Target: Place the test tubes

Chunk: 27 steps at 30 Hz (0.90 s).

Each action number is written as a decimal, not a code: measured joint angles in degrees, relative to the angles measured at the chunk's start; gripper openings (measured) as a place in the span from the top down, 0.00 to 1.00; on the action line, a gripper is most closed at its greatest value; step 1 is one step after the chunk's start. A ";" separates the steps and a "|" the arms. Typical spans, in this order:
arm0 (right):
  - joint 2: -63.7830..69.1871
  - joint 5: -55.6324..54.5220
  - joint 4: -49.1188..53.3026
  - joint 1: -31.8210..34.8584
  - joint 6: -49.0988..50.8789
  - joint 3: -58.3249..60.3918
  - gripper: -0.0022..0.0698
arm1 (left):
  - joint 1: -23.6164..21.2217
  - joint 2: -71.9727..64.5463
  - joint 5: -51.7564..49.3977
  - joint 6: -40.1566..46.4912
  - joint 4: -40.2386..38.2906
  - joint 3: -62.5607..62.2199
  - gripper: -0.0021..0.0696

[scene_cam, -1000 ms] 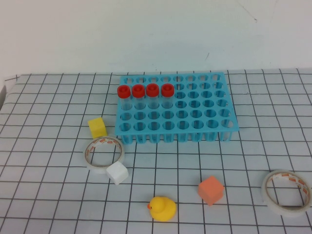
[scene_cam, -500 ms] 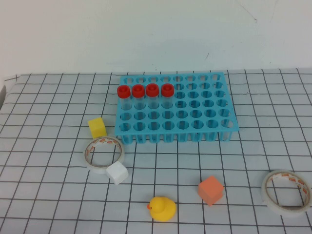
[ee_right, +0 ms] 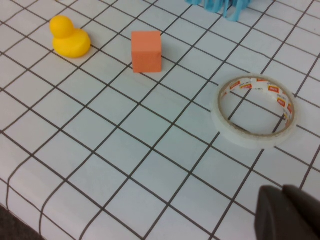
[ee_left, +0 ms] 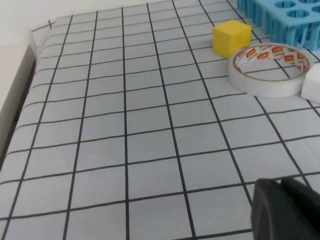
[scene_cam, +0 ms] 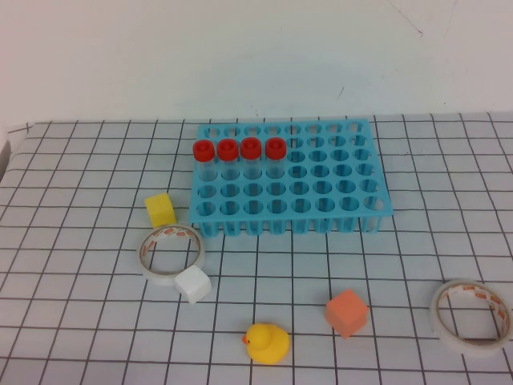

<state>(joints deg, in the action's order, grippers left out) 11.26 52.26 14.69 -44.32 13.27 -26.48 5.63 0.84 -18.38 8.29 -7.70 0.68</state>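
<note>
Beyond left gripper (ee_left: 286, 210), closed and empty, low over table (ee_left: 125, 150): tape (ee_left: 260, 86), white cube (ee_left: 314, 84), yellow cube (ee_left: 231, 37), then rack (ee_left: 270, 20). Beyond right gripper (ee_right: 287, 212), likewise closed on nothing: second tape (ee_right: 250, 137), orange cube (ee_right: 146, 50), duck (ee_right: 70, 40). Well ahead of both, four tubes (scene_cam: 251, 147) upright in rack's second row from back, leftmost holes.
</note>
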 joint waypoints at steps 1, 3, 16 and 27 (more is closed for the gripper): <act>0.00 0.00 0.00 0.00 0.00 0.00 0.97 | 0.00 0.00 0.00 -0.31 0.00 0.00 0.97; 0.00 0.00 0.00 0.00 0.00 0.00 0.97 | 0.00 0.00 0.00 -0.68 0.00 0.00 0.97; 0.00 0.00 0.00 0.00 0.00 0.00 0.97 | 0.00 0.00 0.00 -7.32 1.94 0.00 0.97; 0.00 0.00 0.00 0.00 0.00 0.00 0.97 | 0.00 0.00 0.00 -7.32 2.53 0.00 0.97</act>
<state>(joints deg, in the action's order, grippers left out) 11.26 52.26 14.69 -44.32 13.27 -26.48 5.63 0.84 -18.38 0.97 -5.17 0.68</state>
